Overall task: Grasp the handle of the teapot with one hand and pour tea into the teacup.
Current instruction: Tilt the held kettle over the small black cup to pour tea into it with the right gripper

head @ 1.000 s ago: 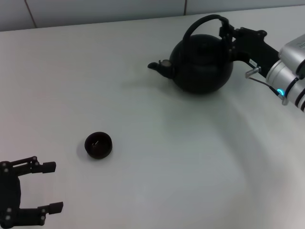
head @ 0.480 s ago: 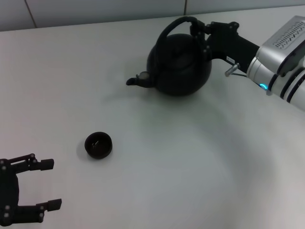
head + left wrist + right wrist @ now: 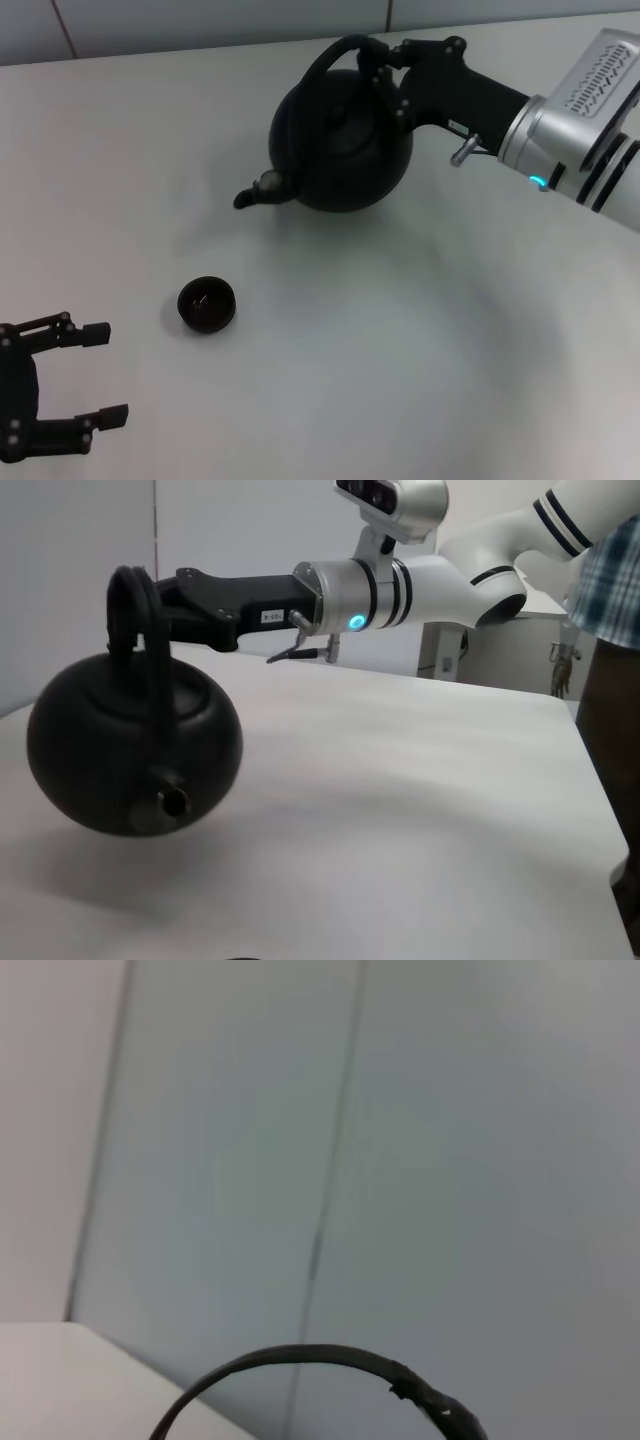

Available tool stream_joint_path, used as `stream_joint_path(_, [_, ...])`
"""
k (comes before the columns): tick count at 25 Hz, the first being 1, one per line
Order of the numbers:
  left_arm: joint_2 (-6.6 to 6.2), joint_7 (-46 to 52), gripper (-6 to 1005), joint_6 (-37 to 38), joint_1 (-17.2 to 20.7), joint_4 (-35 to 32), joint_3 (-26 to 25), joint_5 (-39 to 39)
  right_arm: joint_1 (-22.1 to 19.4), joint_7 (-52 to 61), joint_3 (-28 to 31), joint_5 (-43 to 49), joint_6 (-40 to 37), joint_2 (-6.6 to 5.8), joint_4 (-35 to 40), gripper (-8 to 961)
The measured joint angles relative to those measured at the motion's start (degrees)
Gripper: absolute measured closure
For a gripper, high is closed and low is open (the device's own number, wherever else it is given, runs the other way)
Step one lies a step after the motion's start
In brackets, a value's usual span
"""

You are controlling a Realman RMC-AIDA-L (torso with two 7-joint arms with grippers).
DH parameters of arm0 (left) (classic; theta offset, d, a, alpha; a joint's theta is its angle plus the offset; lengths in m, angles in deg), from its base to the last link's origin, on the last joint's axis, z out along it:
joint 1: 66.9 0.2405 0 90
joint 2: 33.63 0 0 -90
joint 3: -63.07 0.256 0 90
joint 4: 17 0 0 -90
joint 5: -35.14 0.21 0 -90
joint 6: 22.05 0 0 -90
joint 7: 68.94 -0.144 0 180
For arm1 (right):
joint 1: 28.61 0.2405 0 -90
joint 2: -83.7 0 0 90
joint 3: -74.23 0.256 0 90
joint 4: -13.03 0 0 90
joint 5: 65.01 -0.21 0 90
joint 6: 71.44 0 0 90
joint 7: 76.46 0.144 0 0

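Teapot task, left to right across the white table point(image 3: 420, 330)

Left gripper point(image 3: 100, 372): mine, parked at the near left corner of the head view, low over the table, fingers spread apart with nothing between them.

Teacup point(image 3: 207, 303): upright on the table, just to the right of my left gripper and apart from it, mouth facing up; well short of the pot.

Teapot point(image 3: 340, 140): in the air above the far middle of the table, not touching it; the left wrist view shows clear space and a shadow beneath its belly. Its spout point(image 3: 256, 190) points toward the near left, in the teacup's direction, but stands far from the cup.

Handle point(image 3: 335, 55): arched over the pot's top, upright; the right wrist view shows only a slice of its curve against the wall.

Right gripper point(image 3: 385, 70): mine, reaching in from the right side, fingers clamped on the thick right end of the handle, bearing the pot's whole weight.
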Motion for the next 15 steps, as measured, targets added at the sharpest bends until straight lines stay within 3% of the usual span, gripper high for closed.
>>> stream_joint_path(15, [0.37, 0.00, 162, -0.25, -0.09, -0.43, -1.15, 0.04, 1.37, 0.08, -10.36, -0.01, 0.15, 0.15, 2.73, 858])
